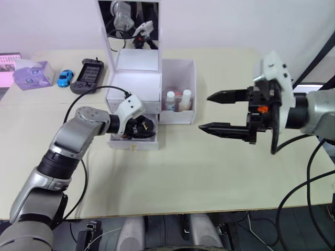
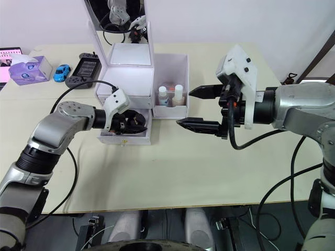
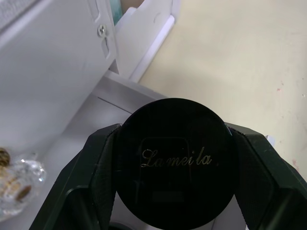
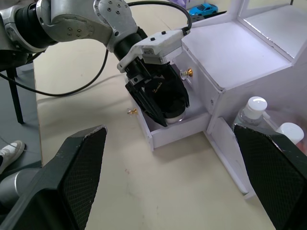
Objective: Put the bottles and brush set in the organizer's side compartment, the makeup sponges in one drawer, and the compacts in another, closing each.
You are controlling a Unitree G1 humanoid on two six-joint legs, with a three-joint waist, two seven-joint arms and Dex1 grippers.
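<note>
A cream table point(image 1: 209, 178) carries everything, and toward its far edge, left of the middle, stands the white organizer point(image 1: 133, 83) with its upright mirror point(image 1: 128, 23) rising at the back. The organizer's lower drawer point(image 1: 133, 140) is pulled out toward the near edge of the table, while the drawer above it sits closed with a small gold knob point(image 4: 186, 72) on its front. Joined to the organizer's right side is the side compartment point(image 1: 178, 97), an open white bin, and inside it the two bottles point(image 1: 178, 100) stand upright side by side, white caps up, with something orange just behind them that is too hidden to name. The right gripper point(image 1: 222, 111) hangs above the bare table just to the right of the side compartment, its two black fingers spread wide apart and holding nothing. The left gripper point(image 1: 137, 127) reaches down into the open lower drawer, its fingers opening around a round black compact point(image 3: 175, 160); the lid carries gold script lettering. A tiny gold knob is fixed to the open drawer's front. Near the far left corner of the table sit a pale purple box point(image 1: 32, 73), a small blue toy car point(image 1: 65, 77) and a dark handheld game controller point(image 1: 89, 76).
</note>
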